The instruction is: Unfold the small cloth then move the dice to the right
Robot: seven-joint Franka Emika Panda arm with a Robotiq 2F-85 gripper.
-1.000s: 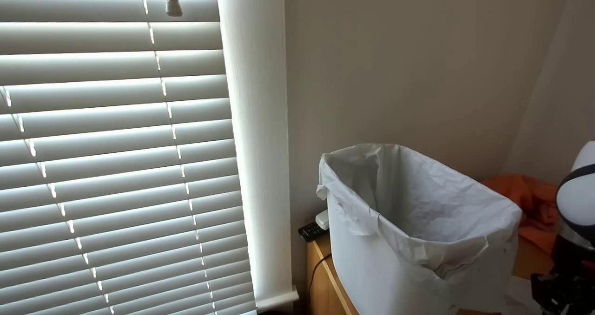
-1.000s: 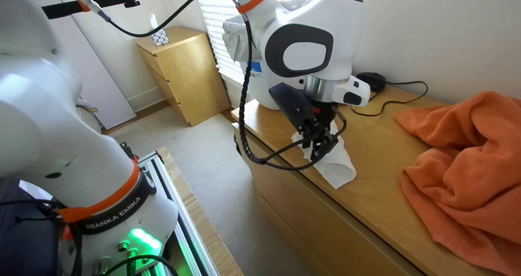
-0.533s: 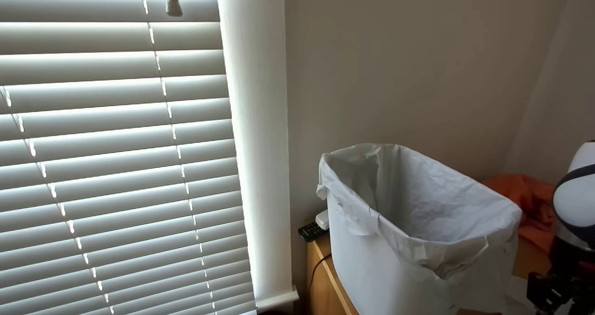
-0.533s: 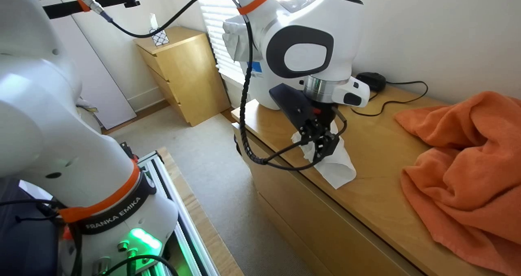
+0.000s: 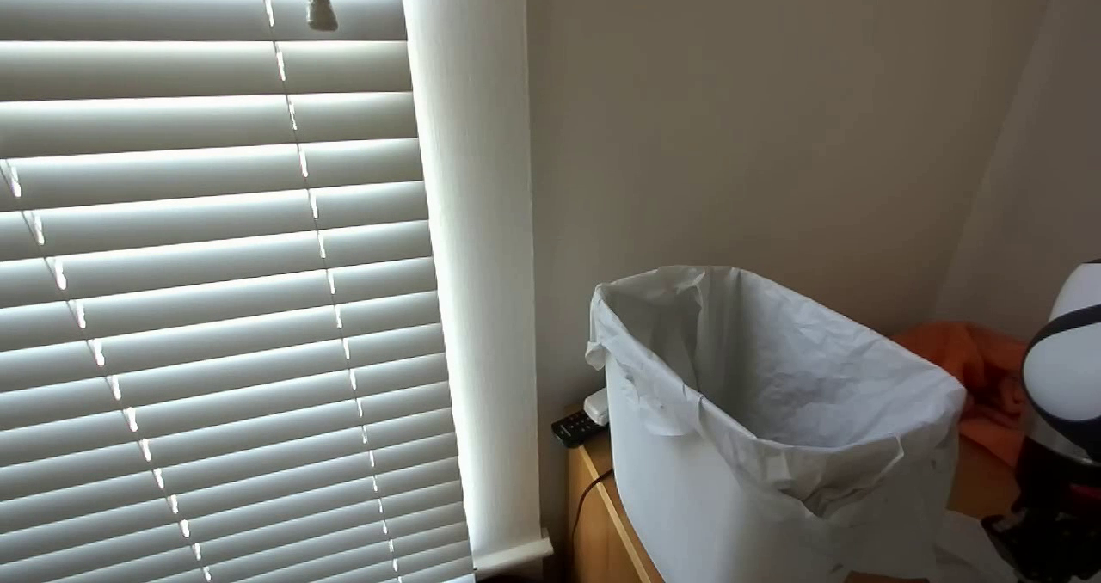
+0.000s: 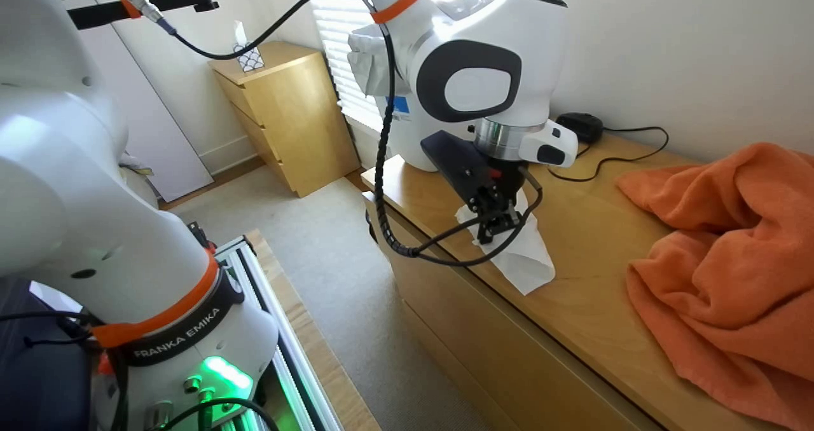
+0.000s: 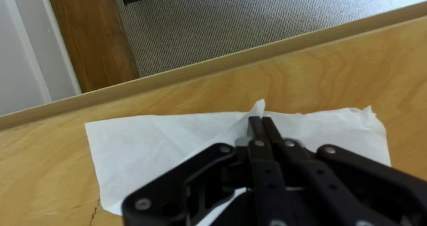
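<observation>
A thin white sheet, cloth or paper, lies on the wooden dresser top near its front edge, partly curled at one end. It shows in the wrist view, with a fold pinched up between the fingertips. My gripper points down and is shut on that fold; it also shows in an exterior view. The orange-red cloth lies in a wrinkled heap on the dresser, apart from the gripper; part of it shows behind the bin in an exterior view. No dice show in any view.
A white bin with a white liner stands on the dresser beside the arm. A black device with a cable lies near the wall. A remote lies by the bin. The dresser's front edge is close to the gripper.
The arm first dropped slightly. Then the gripper's fingers came together on the white sheet, which shifted very slightly. The orange-red cloth has not moved.
</observation>
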